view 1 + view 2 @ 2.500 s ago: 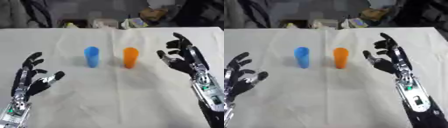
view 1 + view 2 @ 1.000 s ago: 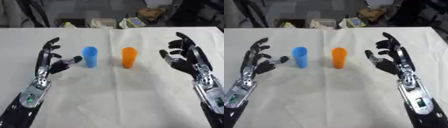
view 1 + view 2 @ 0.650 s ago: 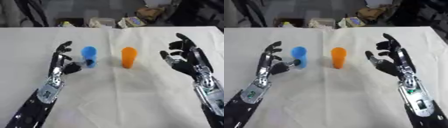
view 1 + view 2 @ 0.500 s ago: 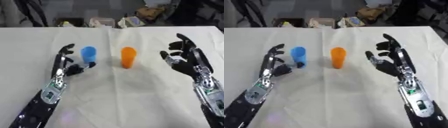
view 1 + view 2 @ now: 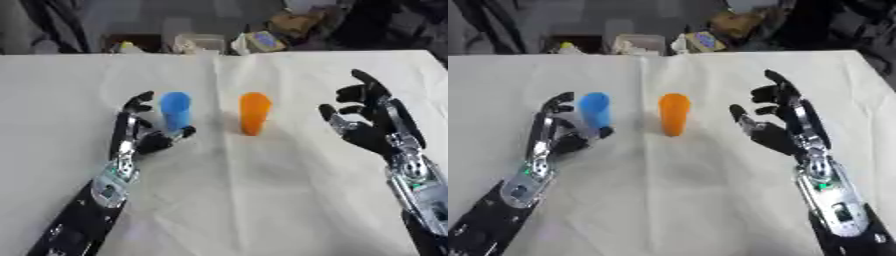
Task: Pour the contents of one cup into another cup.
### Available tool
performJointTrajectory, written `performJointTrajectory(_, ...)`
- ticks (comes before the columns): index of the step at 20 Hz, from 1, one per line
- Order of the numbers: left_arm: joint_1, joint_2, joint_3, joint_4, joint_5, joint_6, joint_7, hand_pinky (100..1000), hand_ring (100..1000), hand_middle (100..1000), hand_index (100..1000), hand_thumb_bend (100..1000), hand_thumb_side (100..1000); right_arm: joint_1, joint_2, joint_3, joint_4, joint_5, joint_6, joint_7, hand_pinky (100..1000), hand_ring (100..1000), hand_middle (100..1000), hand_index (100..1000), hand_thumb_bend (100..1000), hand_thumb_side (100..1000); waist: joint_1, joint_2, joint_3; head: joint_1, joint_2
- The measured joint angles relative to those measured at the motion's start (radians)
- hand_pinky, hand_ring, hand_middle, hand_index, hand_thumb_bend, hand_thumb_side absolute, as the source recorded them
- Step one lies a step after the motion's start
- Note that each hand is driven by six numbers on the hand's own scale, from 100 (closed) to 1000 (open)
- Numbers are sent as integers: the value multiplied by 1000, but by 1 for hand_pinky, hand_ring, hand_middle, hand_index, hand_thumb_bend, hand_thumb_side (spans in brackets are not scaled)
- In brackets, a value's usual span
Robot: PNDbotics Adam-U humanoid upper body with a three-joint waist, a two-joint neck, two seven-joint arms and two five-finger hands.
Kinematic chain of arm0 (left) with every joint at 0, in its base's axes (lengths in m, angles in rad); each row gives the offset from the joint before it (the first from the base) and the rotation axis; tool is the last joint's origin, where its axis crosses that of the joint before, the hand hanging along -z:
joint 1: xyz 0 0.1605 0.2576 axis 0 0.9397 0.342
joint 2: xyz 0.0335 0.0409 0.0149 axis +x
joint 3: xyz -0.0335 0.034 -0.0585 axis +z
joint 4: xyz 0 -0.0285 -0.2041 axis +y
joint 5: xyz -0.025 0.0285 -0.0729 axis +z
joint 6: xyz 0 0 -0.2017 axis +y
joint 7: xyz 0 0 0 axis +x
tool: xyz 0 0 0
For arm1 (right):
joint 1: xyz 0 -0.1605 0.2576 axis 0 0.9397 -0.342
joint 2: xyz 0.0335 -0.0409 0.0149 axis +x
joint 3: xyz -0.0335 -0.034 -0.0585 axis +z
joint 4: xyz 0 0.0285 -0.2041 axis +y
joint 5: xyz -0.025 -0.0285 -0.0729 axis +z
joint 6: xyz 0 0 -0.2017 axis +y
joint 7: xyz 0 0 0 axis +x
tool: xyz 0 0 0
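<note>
A blue cup [image 5: 176, 110] and an orange cup [image 5: 254, 113] are standing upright, side by side but apart, in the middle of the tabletop [image 5: 289, 200], which a pale cloth is covering. The left hand [image 5: 138, 134] is sitting just beside the blue cup on its left, its fingers [image 5: 140, 100] curving near the rim and the thumb reaching under the cup's base side; whether they are touching the cup I cannot tell, and they are not closing round it. The right hand [image 5: 371, 124] is hanging to the right of the orange cup, well apart, fingers spread and released. Nothing is lying between the two cups. Behind the far edge, boxes and packets [image 5: 262, 40] are standing in a blurred clutter
</note>
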Motion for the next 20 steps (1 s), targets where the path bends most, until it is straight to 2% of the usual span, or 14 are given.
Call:
performJointTrajectory(8, -3, -6, 0, 0, 9, -10, -17, 551, 775, 804, 876, 1000, 415, -3, 2, 0, 0, 0, 0, 1, 659, 736, 670, 963, 438, 270, -1, 2, -4, 3, 0)
performJointTrajectory(20, -33, -7, -7, -6, 6, -2, -72, 527, 758, 792, 874, 1000, 404, -3, 2, 4, 0, 0, -2, 3, 660, 736, 670, 962, 435, 271, 1, 2, -12, 5, -1)
